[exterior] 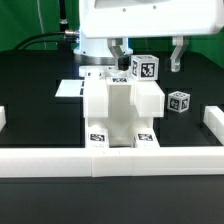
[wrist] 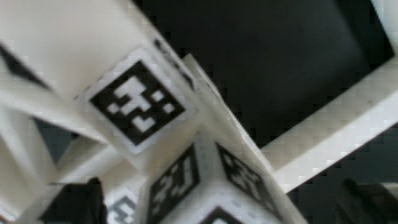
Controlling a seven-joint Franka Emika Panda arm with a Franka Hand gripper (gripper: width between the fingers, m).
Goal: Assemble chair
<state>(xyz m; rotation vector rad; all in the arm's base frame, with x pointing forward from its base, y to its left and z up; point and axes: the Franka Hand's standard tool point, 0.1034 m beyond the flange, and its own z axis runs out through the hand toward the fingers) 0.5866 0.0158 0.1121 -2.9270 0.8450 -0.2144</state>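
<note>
The partly built chair (exterior: 122, 112) is a boxy white assembly with tags on its front feet. It stands in the middle of the black table against the front rail. A tagged white block (exterior: 143, 68) sits at its top rear. My gripper (exterior: 148, 55) hangs just above and around that block, its fingers (exterior: 118, 50) spread wide to either side and touching nothing. A loose small tagged cube (exterior: 178, 101) lies on the table at the exterior view's right. The wrist view is filled by tagged white chair pieces (wrist: 143, 100) very close up, with my gripper (wrist: 217, 205) open around them.
The long low white rail (exterior: 110, 162) runs along the front, with short ends at the exterior view's left (exterior: 3, 118) and right (exterior: 213, 122). The marker board (exterior: 72, 88) lies flat behind the chair at the left. The robot's white body fills the top.
</note>
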